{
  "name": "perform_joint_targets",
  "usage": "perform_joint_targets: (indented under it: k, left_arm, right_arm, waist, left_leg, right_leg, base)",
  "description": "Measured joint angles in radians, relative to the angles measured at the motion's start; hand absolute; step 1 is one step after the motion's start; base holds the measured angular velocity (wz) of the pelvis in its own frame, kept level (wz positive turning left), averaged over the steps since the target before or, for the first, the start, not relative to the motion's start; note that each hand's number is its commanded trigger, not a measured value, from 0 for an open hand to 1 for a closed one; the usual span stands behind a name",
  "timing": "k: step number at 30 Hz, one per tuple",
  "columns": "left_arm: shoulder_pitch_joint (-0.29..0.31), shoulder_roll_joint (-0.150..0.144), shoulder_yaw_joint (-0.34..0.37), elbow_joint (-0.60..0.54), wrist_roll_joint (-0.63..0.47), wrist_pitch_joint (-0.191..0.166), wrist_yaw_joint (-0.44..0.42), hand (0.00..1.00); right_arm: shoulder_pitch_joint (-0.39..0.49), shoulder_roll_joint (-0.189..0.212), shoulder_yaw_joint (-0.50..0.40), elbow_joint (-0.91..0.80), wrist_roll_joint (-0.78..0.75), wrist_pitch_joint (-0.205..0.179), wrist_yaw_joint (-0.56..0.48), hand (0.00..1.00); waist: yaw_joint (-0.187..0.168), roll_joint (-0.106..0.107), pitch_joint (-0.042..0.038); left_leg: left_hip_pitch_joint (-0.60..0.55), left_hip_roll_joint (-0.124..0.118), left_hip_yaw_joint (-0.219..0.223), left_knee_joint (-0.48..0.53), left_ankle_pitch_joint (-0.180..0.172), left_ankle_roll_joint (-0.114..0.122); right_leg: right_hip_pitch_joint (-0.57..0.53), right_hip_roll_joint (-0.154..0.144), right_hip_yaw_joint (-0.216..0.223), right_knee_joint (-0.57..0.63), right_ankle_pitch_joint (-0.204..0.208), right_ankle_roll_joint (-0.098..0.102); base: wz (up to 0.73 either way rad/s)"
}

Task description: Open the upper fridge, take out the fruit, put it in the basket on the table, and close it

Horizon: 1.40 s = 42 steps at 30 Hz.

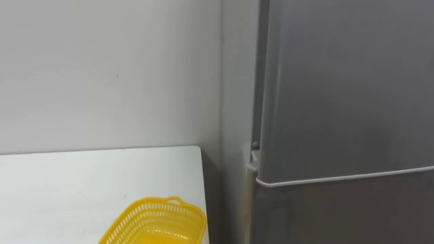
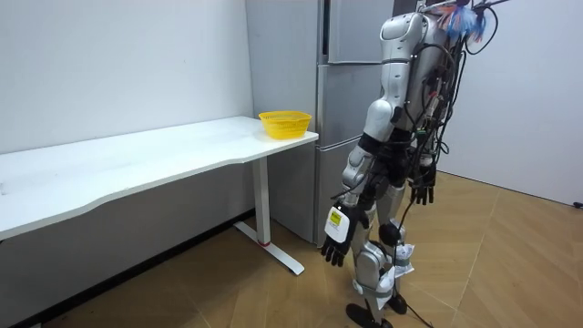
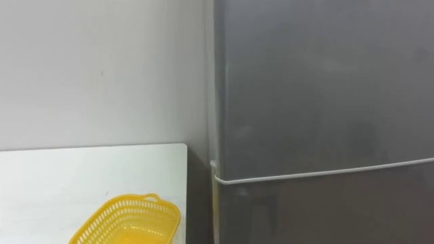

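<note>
A tall grey fridge stands right in front of me, its upper door [image 1: 346, 88] shut. A pale seam separates it from the lower door [image 1: 339, 217], which is also shut. In the room view I stand upright facing the fridge [image 2: 351, 36]. My left hand [image 2: 335, 241] hangs by my thigh with its fingers relaxed and holds nothing. My right hand [image 2: 422, 191] hangs on the other side, also slack and empty.
A white table [image 1: 68, 183] stands against the wall to the left of the fridge. A yellow mesh basket [image 1: 159, 211] sits at the table's end nearest the fridge. A narrow gap lies between table and fridge. Wooden floor spreads behind me.
</note>
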Motion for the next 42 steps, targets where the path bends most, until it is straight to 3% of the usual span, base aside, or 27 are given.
perform_joint_targets:
  k: [9,15,18,20,26,29,34,38,42]
  left_arm:
    - [0.026,-0.013,0.172,-0.002,-0.325,-0.024,0.178,0.0]
    - [0.037,-0.011,0.303,-0.004,-0.659,-0.051,0.317,0.0]
    - [0.045,-0.012,0.394,-0.069,-0.821,-0.067,0.389,0.0]
    - [0.046,-0.01,0.426,-0.113,-0.905,-0.104,0.46,0.0]
    - [0.06,-0.008,0.428,-0.274,-1.061,-0.16,0.624,0.0]
    - [0.061,0.005,0.43,-0.381,-1.179,-0.231,0.713,0.0]
    - [0.076,0.006,0.456,-0.565,-1.184,-0.302,0.824,0.0]
    - [0.064,0.026,0.491,-0.748,-1.09,-0.37,0.952,0.0]
    - [0.054,0.053,0.497,-0.944,-0.93,-0.389,1.039,0.0]
  right_arm:
    - [-0.002,-0.001,-0.019,0.014,0.019,0.001,-0.02,0.0]
    - [0.0,-0.003,-0.04,0.024,0.054,0.002,-0.03,0.0]
    - [0.012,-0.006,-0.082,0.021,0.054,0.002,-0.044,0.0]
    - [0.02,-0.007,-0.083,0.013,0.053,0.001,-0.056,0.0]
    - [0.029,-0.016,-0.087,-0.019,0.056,-0.008,-0.079,0.0]
    - [0.046,-0.021,-0.097,-0.048,0.053,-0.045,-0.101,0.0]
    - [0.05,-0.026,-0.125,-0.055,0.046,-0.071,-0.11,0.0]
    - [0.071,-0.028,-0.125,-0.075,0.045,-0.098,-0.109,0.0]
    - [0.075,-0.027,-0.125,-0.084,0.04,-0.1,-0.111,0.0]
  waist:
    - [0.007,0.001,0.0001]
    - [0.016,0.001,0.0002]
    - [0.043,0.002,-0.0004]
    - [0.064,0.005,-0.0015]
    - [0.081,0.022,-0.0084]
    - [0.083,0.031,-0.0116]
    - [0.089,0.031,-0.0127]
    - [0.092,0.039,-0.0163]
    - [0.087,0.041,-0.0166]
  left_leg:
    - [0.013,0.0,0.0,0.002,0.0,0.0]
    - [0.017,0.0,-0.002,-0.003,0.0,-0.001]
    - [0.015,0.001,-0.003,-0.001,0.0,-0.001]
    - [0.011,0.0,-0.005,0.0,0.0,-0.001]
    - [0.009,-0.001,-0.006,0.0,0.0,-0.001]
    - [0.01,0.0,-0.007,-0.001,0.0,-0.001]
    - [0.003,-0.001,-0.007,0.0,-0.001,-0.002]
    - [0.002,-0.001,-0.008,0.005,-0.001,-0.002]
    - [-0.002,-0.006,-0.037,0.002,-0.001,-0.002]
  right_leg:
    - [0.009,0.0,0.0,0.001,-0.001,-0.001]
    - [0.014,0.0,-0.001,0.003,-0.001,-0.002]
    - [0.012,0.0,-0.001,0.002,-0.001,-0.002]
    - [0.009,-0.001,-0.004,0.004,-0.001,-0.002]
    - [0.007,0.0,-0.004,0.005,-0.001,-0.002]
    - [0.006,0.0,-0.004,0.006,-0.001,-0.002]
    - [-0.003,0.001,-0.001,0.006,-0.001,-0.003]
    - [-0.008,0.001,0.002,0.007,0.0,-0.003]
    - [-0.007,0.002,-0.003,0.004,-0.001,-0.002]
  base:
    - [0.0]
    - [0.0]
    - [0.0]
    - [0.0]
    - [0.0]
    - [0.0]
    - [-0.01]
    - [0.0]
    - [0.04]
